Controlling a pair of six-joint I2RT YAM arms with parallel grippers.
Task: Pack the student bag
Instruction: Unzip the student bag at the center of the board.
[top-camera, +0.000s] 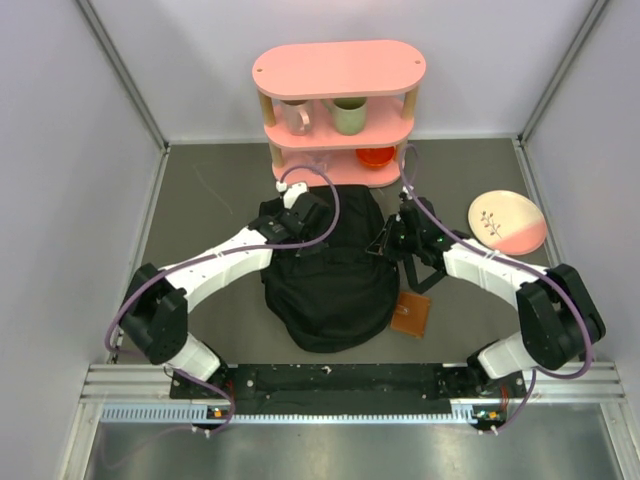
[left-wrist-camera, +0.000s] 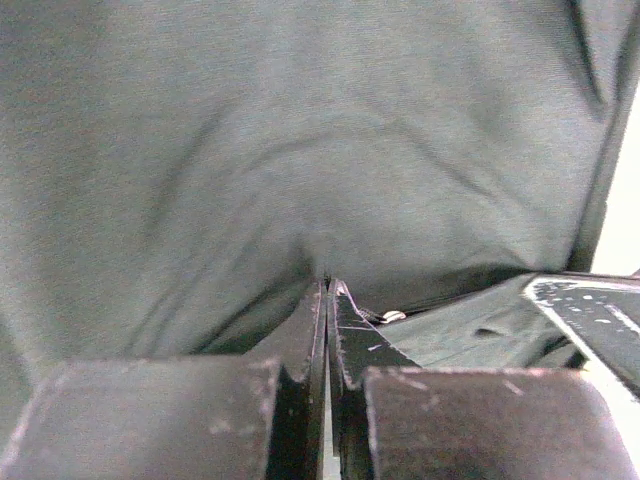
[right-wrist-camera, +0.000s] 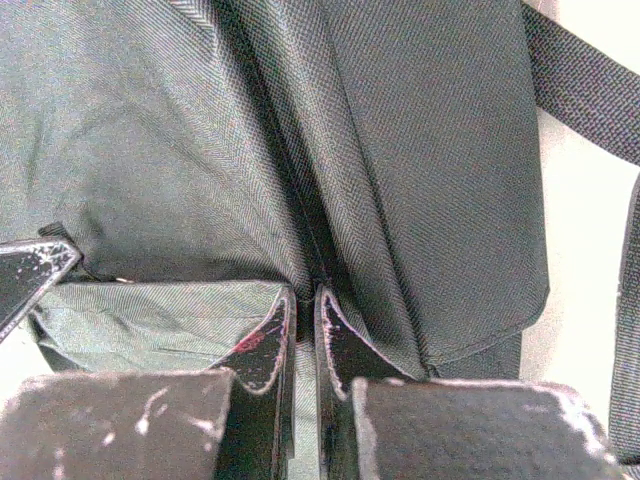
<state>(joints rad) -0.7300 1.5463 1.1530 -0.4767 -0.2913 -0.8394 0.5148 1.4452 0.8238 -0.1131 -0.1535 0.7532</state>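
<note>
Near-right of centre, a small brown wallet (top-camera: 410, 315) lies on the table (top-camera: 200, 200), just off the near-right flank of the student bag (top-camera: 330, 290). It is not packed yet. The bag is slumped flat mid-table, black, its far end pointing at the shelf.

Both arms reach to the seam across the bag's middle. The left gripper (left-wrist-camera: 327, 295) is near the middle of the bag, jaws pressed together with cloth puckering into the tips, so I read it as pinching fabric. The right gripper (right-wrist-camera: 305, 300) is at the right side, jaws pressed together on a crease or seam line of the weave. I can't tell if a zip pull is in there. A webbing strap (right-wrist-camera: 590, 90) runs past on its right, not caught.

My judgement is that this is the opening step, early in the task. To do it well:
- Use the right as the anchor and don't let it drag.
- Draw the left along the seam line, low and slow, not upward, or the whole soft bag lifts.
- If only cloth is pinched, the zip won't run, so re-grip on the tab.
- Watch the strap so it doesn't snag.

Further right a pink-and-cream plate (top-camera: 507, 220) sits well apart from the bag. At the far edge stands a pink shelf (top-camera: 338, 68) holding two mugs (top-camera: 349, 115), with something orange (top-camera: 376, 156) on the tier below.
</note>
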